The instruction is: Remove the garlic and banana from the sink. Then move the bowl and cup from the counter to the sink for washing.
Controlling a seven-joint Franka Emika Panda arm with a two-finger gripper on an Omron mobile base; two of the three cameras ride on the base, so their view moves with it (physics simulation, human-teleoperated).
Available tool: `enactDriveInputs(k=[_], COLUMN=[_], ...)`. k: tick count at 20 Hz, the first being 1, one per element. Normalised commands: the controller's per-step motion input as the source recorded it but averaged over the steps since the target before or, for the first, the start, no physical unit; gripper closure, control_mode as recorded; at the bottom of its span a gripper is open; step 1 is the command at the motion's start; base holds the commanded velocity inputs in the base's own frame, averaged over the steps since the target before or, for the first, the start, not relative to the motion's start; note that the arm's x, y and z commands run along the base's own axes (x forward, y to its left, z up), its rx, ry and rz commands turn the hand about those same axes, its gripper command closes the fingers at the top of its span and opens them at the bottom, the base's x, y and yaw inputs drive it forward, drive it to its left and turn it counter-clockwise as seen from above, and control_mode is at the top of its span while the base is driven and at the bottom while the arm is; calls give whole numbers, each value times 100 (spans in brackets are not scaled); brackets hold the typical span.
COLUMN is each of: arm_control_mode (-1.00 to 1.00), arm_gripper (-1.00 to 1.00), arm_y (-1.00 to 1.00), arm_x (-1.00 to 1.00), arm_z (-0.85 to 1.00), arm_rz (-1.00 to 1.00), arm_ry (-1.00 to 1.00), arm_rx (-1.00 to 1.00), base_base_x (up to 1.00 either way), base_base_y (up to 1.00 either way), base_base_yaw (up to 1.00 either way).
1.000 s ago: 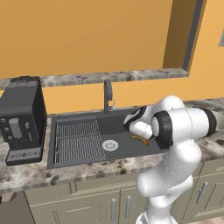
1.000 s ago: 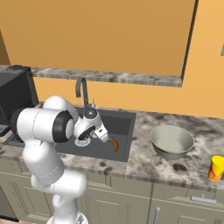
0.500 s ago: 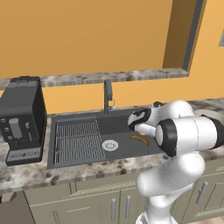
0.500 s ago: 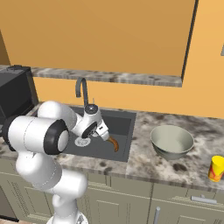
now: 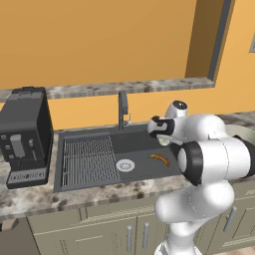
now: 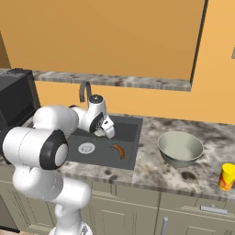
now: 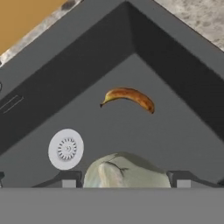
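In the left base view, the white arm is seen rising from the lower right, its large dark-ringed elbow joint at the right edge of the sink [image 5: 89,149]. The forearm is bent back toward the wall, and the gripper [image 5: 164,139] is held above the right part of the basin, near the dark faucet [image 5: 122,107]. A pale lump, the garlic [image 5: 164,140], is partly seen at the gripper. One banana [image 5: 160,158] lies on the basin floor, to the right of one round silver drain [image 5: 125,165]. One ribbed rack [image 5: 88,160] fills the basin's left part. One black coffee machine [image 5: 26,135] stands on the counter [image 5: 30,199] to the left of the sink.

In the right base view, the arm is seen rising from the lower left, with the hand tilted downward over the sink. The gripper [image 6: 108,131] is held above the basin, apart from the banana [image 6: 119,150] lying below it beside the drain [image 6: 86,148]. On the counter to the right, one grey bowl [image 6: 180,148] stands near the sink, and one yellow cup [image 6: 226,176] stands well apart from it at the right edge.

In the hand view, the basin floor is looked down upon. The garlic [image 7: 126,171] is seen between the two finger tips [image 7: 68,180], which are spread wide and pinch it on both sides. The banana [image 7: 128,97] lies beyond it, and the drain [image 7: 66,148] is seen to the left.
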Motion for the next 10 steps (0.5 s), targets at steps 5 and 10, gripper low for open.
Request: enactDriveInputs(k=[5, 10], arm_control_mode=[-100, -100], arm_gripper=[100, 100], arm_y=[-13, -16], arm_x=[0, 1], arm_z=[17, 0], arm_rz=[7, 6], arm_ry=[0, -6], arm_rx=[-5, -12], base_base_x=[0, 0], base_base_y=[0, 0], base_base_yaw=[0, 0])
